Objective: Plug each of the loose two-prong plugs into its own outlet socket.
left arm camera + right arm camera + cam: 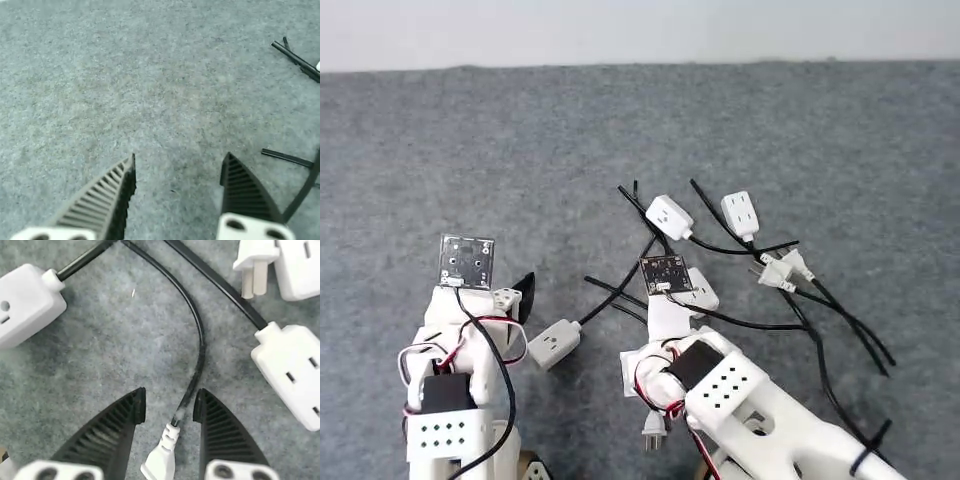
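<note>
Grey carpet (620,130) covers the whole work surface, and a pale wall (620,30) runs along its far edge. Both arms sit at the near edge in the high view, the left arm (450,390) well apart from the right arm (760,410). The left gripper (180,156) hangs over bare carpet with its two ribbed fingers spread wide and nothing between them; a black cable end (295,52) lies off to one side. Just beside the left arm lies a white near socket (553,343), face up, its black lead running off toward the middle of the carpet. The right gripper (170,392) is likewise parted and straddles a white plug (161,462) and the black cord (200,345) that leaves it. The cord passes between the fingers close to one of them, unclamped; whether it touches that finger I cannot tell. In the right wrist view a socket block (25,305) lies to one side of the gripper and a second block (292,365) to the other, both clear of the fingers. Past the second block, a two-prong plug (252,267) lies just beside another white body at the frame's edge. Farther out in the high view, a far socket (668,216) and its neighbour (740,212) rest side by side. Near them a pair of loose plugs (778,277) lies crossed over tangled black leads, apart from any socket. The plug (653,430) the right gripper straddles lies by the right arm, prongs toward the near edge.
</note>
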You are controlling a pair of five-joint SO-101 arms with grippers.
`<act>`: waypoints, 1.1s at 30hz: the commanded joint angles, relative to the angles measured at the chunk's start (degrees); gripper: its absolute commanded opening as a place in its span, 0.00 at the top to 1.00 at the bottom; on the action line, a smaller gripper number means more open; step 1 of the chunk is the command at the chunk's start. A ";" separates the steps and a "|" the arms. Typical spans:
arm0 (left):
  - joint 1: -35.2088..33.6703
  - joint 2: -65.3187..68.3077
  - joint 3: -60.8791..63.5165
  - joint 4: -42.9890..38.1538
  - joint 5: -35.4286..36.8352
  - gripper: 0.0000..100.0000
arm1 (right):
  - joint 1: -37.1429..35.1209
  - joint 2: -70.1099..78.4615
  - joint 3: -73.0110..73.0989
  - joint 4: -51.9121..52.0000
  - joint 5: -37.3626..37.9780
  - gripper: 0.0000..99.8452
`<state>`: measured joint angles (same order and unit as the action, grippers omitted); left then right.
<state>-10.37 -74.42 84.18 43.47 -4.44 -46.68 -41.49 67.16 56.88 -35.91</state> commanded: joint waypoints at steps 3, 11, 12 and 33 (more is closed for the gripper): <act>-0.18 0.18 -0.66 -1.58 0.53 0.73 | 2.24 -0.31 0.09 -0.48 -0.44 0.84; -0.18 0.18 -0.66 -1.58 0.62 0.73 | 2.33 -0.31 6.07 -5.23 -0.18 0.84; -0.18 0.18 -0.66 -1.58 0.62 0.73 | 2.33 -0.31 7.12 -6.29 -0.18 0.84; -0.26 0.18 -0.66 -1.49 0.62 0.73 | 2.59 -0.92 12.48 -13.05 -0.18 0.99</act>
<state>-10.46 -74.42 84.18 43.47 -4.44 -43.78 -42.55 79.56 45.89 -35.82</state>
